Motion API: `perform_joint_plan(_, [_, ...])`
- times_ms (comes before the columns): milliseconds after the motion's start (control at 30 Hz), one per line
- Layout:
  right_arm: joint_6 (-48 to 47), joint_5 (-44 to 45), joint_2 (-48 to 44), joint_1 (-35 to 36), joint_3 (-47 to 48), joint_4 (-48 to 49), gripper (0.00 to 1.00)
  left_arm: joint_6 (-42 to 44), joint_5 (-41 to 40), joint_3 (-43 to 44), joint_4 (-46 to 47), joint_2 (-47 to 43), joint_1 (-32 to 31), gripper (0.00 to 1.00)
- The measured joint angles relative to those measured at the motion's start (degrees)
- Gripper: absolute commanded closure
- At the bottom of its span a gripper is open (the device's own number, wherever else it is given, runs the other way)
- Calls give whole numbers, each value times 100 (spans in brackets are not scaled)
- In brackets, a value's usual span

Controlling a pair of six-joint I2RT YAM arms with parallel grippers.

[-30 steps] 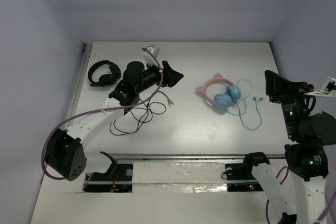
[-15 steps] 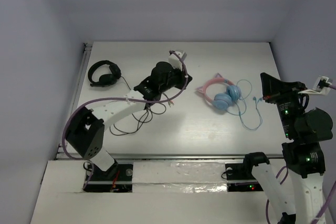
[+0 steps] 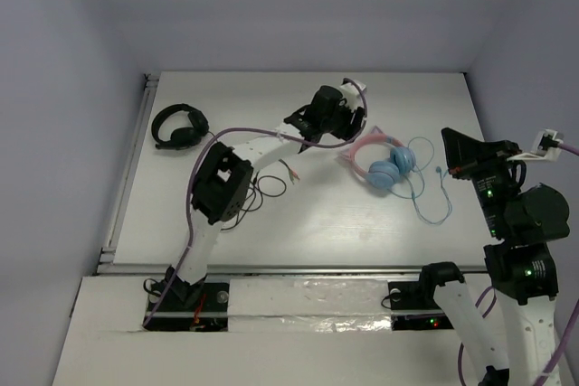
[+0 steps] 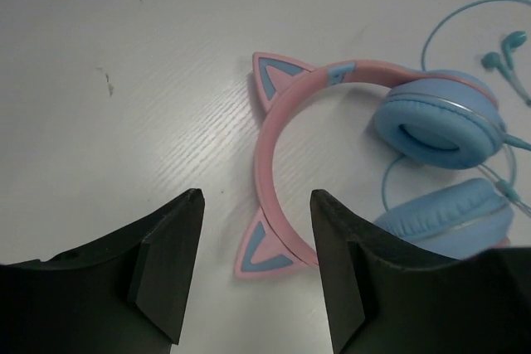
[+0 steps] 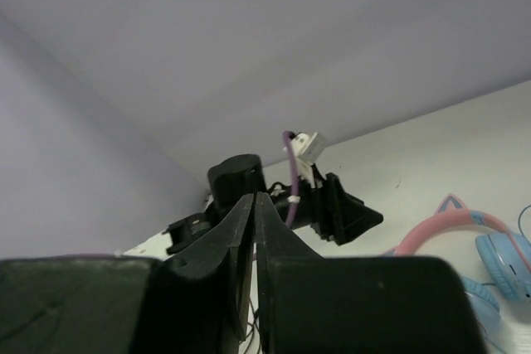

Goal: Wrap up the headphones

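Your left gripper (image 4: 257, 230) has just swung across the worktop (image 3: 317, 232). A second ago it hung over the left half, above the loose black cable (image 3: 242, 203) that runs from the black headphones (image 3: 179, 126) in the far left corner. Now it sits just left of the headphones (image 3: 387, 167), the pink-and-blue pair. Its fingers stand apart with nothing between them. In the left wrist view the pink headband and its near cat ear show in the gap between them. The fingers look to be above the band rather than touching it, though you cannot be sure of the height from these views.

The headphones themselves have not shifted. They lie flat, right of the middle of the worktop, earcups side by side. The thin blue cable (image 3: 432, 205) trails loose in open loops towards the right edge, so no wrapping has begun.

Your right gripper (image 5: 254, 205) has barely moved and hangs raised at the right edge. Its fingers are pressed together on nothing, pointing across at the other arm.

So the approach looks done and the job proper is about to start. You probably want the left fingers down over the headband to pin it, then the right gripper opened for the cable. Mind the cat ear, which sits close to the right-hand finger.
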Motion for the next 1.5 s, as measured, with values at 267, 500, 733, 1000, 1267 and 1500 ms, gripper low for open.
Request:
perform_joint_plan(267, [-35,-160,0,0,-15,2,62,494,-79,1845,-1021,1519,-2,46])
perform_joint_plan(500, [-39,-328,48,0,-101,15,63,791,-256,2389,-1534,2028,-103,45])
perform_joint_plan(733, [-37,-479,201,0,-101,15,63,1027,-522,2702,-1698,2225,-398,49])
perform_joint_plan(1000, [-37,-535,199,0,-101,17,64,1093,-846,3062,-1803,2559,-505,49])
perform_joint_plan(1267, [-37,-564,199,0,-101,17,64,1047,-916,3375,-1843,2815,-472,71])
perform_joint_plan(1500, [-31,-562,190,0,-208,24,75,907,-863,3397,-1803,2828,-470,100])
